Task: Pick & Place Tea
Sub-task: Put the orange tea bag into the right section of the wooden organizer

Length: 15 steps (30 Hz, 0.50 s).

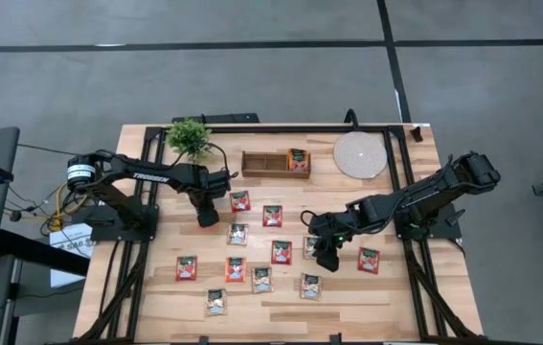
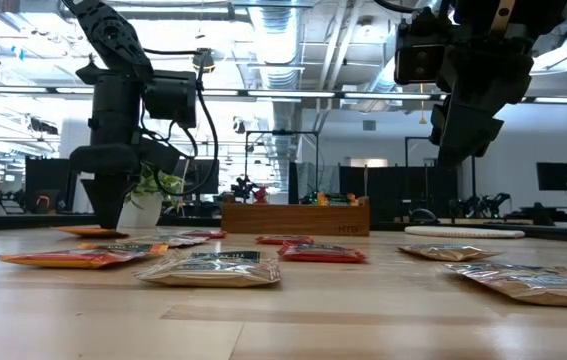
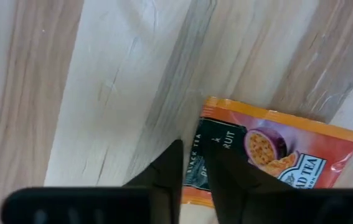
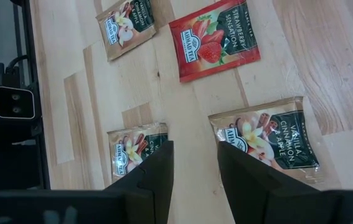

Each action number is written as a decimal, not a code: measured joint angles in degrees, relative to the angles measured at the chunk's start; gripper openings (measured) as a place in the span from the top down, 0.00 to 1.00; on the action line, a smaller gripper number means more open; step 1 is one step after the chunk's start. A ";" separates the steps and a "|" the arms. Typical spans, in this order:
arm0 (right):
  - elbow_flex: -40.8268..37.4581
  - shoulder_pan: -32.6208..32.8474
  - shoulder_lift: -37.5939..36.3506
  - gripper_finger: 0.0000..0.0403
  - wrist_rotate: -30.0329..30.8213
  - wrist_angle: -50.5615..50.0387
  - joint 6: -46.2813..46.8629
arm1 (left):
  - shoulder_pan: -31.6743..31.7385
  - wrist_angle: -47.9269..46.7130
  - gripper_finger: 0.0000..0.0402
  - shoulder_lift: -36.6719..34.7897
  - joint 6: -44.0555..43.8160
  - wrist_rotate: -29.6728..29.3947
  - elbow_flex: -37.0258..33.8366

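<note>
Several tea sachets lie flat and scattered on the wooden table [image 1: 156, 287], red ones [image 1: 272, 216] and pale ones [image 1: 262, 279] among them. My left gripper [image 1: 207, 218] points straight down at an orange sachet [image 3: 276, 149], also seen in the low view as the orange sachet [image 2: 88, 231] on the table, and is closing on its edge. My right gripper [image 1: 327, 257] hangs open above the table, slanting down. Its fingers [image 4: 157, 174] stand over the gap between two pale sachets [image 4: 137, 146] [image 4: 263, 137] and touch neither. My left gripper is about to pinch one edge of the orange sachet [image 3: 195, 168] between its two fingers, near a corner. The fingers come from above, pointing down. The sachet lies flat on the table, its other end stretching away from the fingers.
A long wooden tray [image 1: 261, 165] stands at the far middle with a sachet [image 1: 298, 160] in its right compartment. A round pale disc [image 1: 360, 154] lies to its right, a small potted plant [image 1: 190, 137] to its left. A black frame [image 1: 405, 192] borders the table.
</note>
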 joint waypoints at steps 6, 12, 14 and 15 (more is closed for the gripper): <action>0.00 0.00 0.00 0.71 0.00 -0.01 0.00 | -0.02 0.31 0.99 -1.52 -0.74 0.85 -0.15; 0.00 0.00 0.00 0.71 0.02 -0.02 0.00 | -0.21 0.38 1.00 -5.23 -2.26 5.29 -0.35; 0.00 0.00 0.00 0.71 0.04 0.00 0.00 | -0.13 0.31 1.00 -6.06 -2.53 5.05 -0.35; 0.00 0.00 0.00 0.71 0.04 0.03 0.00 | -0.15 0.31 1.00 -6.52 -2.95 4.88 -0.32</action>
